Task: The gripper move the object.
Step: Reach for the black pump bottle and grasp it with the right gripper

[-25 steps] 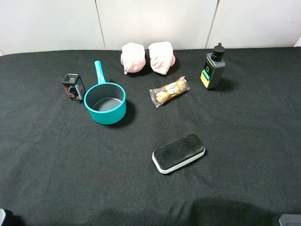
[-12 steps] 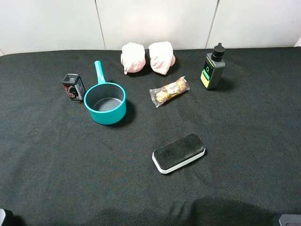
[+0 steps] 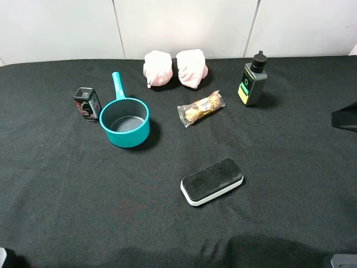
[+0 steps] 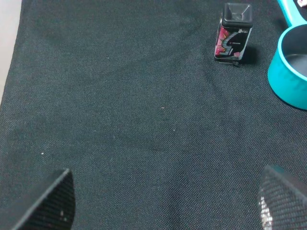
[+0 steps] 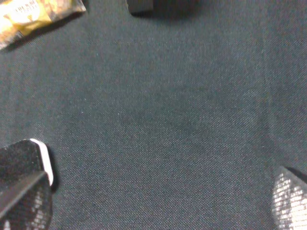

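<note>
The dark grey bottle (image 3: pixel 252 84) with a black cap and a green-and-yellow label stands upright at the back right of the black table. Only its base (image 5: pixel 140 5) shows in the right wrist view. My right gripper (image 5: pixel 158 203) is open and empty, hovering over bare cloth short of the bottle. A dark part of the right arm (image 3: pixel 346 118) shows at the right edge of the high view. My left gripper (image 4: pixel 165 203) is open and empty over the near left of the table, well short of the black-and-red tin (image 4: pixel 233 33).
A teal saucepan (image 3: pixel 125 120) and the tin (image 3: pixel 86 103) stand on the left. Two pink cloths (image 3: pixel 174 68) lie at the back. A gold candy pack (image 3: pixel 201 108) lies in the middle and a black-and-white eraser (image 3: pixel 212 181) in front of it.
A dark part of the right arm has come into the high view at its right edge. The objects on the table have not moved.
</note>
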`<control>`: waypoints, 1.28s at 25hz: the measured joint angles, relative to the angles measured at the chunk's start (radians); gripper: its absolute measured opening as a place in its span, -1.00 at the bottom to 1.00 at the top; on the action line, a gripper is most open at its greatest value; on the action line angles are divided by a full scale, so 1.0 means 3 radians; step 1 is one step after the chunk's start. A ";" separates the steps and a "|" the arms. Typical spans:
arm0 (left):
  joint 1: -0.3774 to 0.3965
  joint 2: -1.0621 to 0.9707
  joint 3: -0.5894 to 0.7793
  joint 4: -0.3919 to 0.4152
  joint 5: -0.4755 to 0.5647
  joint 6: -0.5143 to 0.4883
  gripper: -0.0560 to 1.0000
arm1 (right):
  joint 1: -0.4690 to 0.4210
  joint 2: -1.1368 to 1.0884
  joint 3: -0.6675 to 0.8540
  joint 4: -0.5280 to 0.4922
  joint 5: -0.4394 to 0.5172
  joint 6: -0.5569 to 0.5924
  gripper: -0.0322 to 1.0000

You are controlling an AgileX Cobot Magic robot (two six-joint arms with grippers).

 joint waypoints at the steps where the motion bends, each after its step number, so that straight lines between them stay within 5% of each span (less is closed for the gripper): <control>1: 0.0000 0.0000 0.0000 0.0000 0.0000 0.0000 0.55 | 0.0000 0.0067 0.0000 0.0003 -0.0019 -0.0001 0.41; 11: 0.0000 0.0000 0.0000 0.0000 0.0000 0.0000 0.55 | 0.0000 0.0493 -0.0134 0.0186 -0.0131 -0.0130 0.41; 32: 0.0000 0.0000 0.0000 0.0000 0.0000 0.0000 0.55 | 0.0000 0.1759 -0.1730 -0.0030 0.0597 -0.0116 0.41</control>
